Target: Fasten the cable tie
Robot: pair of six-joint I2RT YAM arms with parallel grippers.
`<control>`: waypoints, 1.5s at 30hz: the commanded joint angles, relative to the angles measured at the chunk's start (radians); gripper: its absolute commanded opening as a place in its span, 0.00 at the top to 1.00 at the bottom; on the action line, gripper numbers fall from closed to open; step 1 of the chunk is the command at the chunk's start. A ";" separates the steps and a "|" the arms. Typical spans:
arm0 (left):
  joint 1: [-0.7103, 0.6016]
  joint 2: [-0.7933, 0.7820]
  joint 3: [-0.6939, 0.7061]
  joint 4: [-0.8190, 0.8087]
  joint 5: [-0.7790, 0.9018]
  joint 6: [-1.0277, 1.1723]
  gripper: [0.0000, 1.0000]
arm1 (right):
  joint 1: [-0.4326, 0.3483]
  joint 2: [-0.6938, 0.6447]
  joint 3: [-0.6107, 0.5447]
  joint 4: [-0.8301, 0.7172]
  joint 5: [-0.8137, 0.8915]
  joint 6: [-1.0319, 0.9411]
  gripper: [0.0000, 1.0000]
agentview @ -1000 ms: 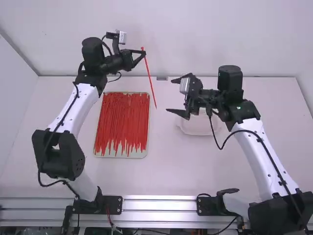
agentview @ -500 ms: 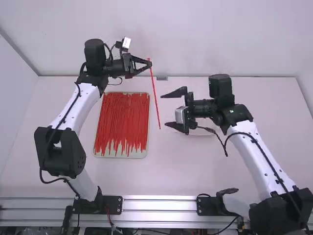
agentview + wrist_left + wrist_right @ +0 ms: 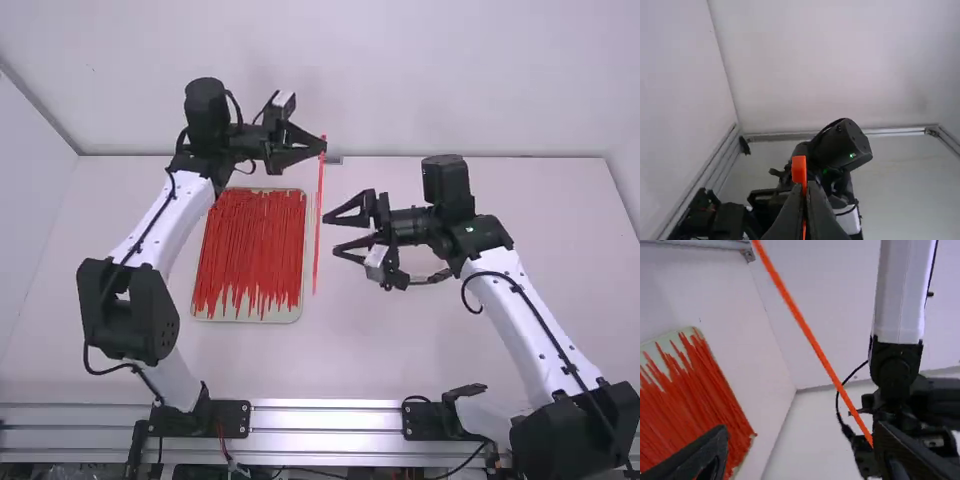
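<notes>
"Above the desk (image 3: 420, 330), just off the right edge of the tray (image 3: 246, 317) of spare ties, which pincer has the cable tie (image 3: 318, 220)?"

"The left pincer (image 3: 312, 148). It's clenched on the tie near the head end, up in the air. The strap hangs almost straight down from there, long axis close to vertical, tail free above the desk."

"And the right pincer (image 3: 347, 231)?"

"Released, jaws spread wide, grasping nothing. It sits just beside the strap, to the right of it in the high view, at about mid-length, and faces it. From its wrist camera the strap runs slantwise ahead of the open jaws, not yet between them."

"So the tie lies leftward of the right pincer?"

"Yes, near but apart. I'd judge the right pincer is the one to catch the hanging strap and bend the tail up toward the head."

"Risk?"

"The strap is thin and hangs free; closing slightly off line could miss it or push it away."
</notes>
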 commanded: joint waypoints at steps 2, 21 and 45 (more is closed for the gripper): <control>-0.002 -0.004 -0.002 -0.017 -0.082 -0.041 0.98 | 0.004 -0.016 -0.004 0.000 -0.024 -0.107 0.29; 0.008 -0.004 -0.002 0.016 -0.154 -0.041 0.98 | 0.004 -0.016 -0.004 0.030 -0.153 -0.123 0.75; 0.002 -0.004 -0.002 0.019 -0.115 -0.033 0.98 | 0.002 -0.016 -0.004 0.049 -0.154 -0.123 0.92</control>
